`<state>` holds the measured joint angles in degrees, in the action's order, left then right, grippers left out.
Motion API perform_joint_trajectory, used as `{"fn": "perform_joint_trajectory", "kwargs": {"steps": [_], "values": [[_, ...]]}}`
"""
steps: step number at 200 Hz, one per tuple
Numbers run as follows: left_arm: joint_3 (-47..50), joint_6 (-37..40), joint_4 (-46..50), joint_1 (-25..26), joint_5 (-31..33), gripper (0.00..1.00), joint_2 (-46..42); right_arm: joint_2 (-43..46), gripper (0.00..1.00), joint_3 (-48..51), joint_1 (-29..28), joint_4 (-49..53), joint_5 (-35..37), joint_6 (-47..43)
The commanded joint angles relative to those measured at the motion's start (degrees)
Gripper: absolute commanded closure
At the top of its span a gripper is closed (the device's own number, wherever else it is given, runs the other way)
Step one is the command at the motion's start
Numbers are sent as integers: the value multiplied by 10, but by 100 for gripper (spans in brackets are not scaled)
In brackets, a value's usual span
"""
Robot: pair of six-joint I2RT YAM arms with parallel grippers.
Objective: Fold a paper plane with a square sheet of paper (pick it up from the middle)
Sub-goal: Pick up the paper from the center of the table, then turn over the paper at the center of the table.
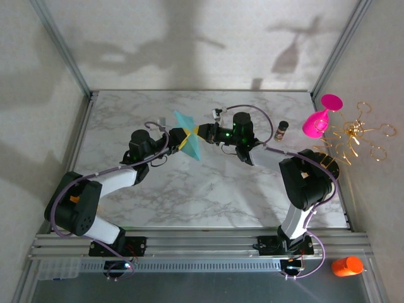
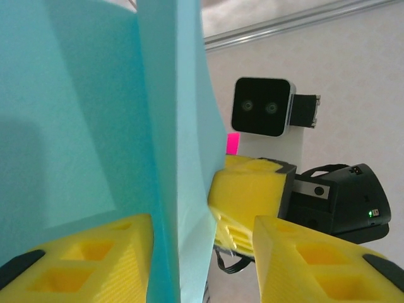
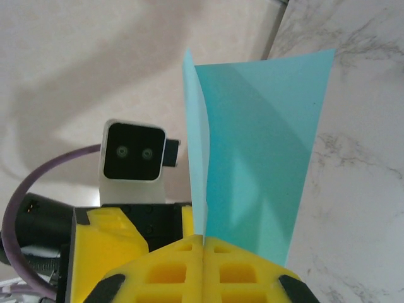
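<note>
The teal square sheet of paper (image 1: 190,148) hangs in the air above the marble table (image 1: 208,196), folded double along a crease, between my two grippers. My right gripper (image 1: 202,131) is shut on its edge. In the right wrist view the sheet (image 3: 265,145) rises straight out of the seam of the closed right gripper (image 3: 203,238). My left gripper (image 1: 178,136) straddles the other side. In the left wrist view the paper (image 2: 95,126) leans against one yellow finger (image 2: 88,259), and a gap separates it from the other finger (image 2: 322,265). The left gripper (image 2: 202,230) stands open.
A pink goblet (image 1: 319,120) and a small dark jar (image 1: 283,129) stand at the table's right rear. A gold wire ornament (image 1: 356,136) lies beyond the right edge. An orange object (image 1: 347,266) rests by the front rail. Metal frame posts flank the table.
</note>
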<state>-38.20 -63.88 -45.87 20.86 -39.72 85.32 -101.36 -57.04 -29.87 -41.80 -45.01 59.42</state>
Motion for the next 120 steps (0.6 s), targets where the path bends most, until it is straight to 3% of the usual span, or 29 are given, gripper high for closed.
{"fn": "perform_joint_trajectory", "kwargs": {"steps": [1,120], "values": [[-30,43,21,2,-14,56,2,10,95,11,3,-47,-26,32],[-16,42,-25,2,-15,74,-4,14,90,23,7,-81,-40,71]]}}
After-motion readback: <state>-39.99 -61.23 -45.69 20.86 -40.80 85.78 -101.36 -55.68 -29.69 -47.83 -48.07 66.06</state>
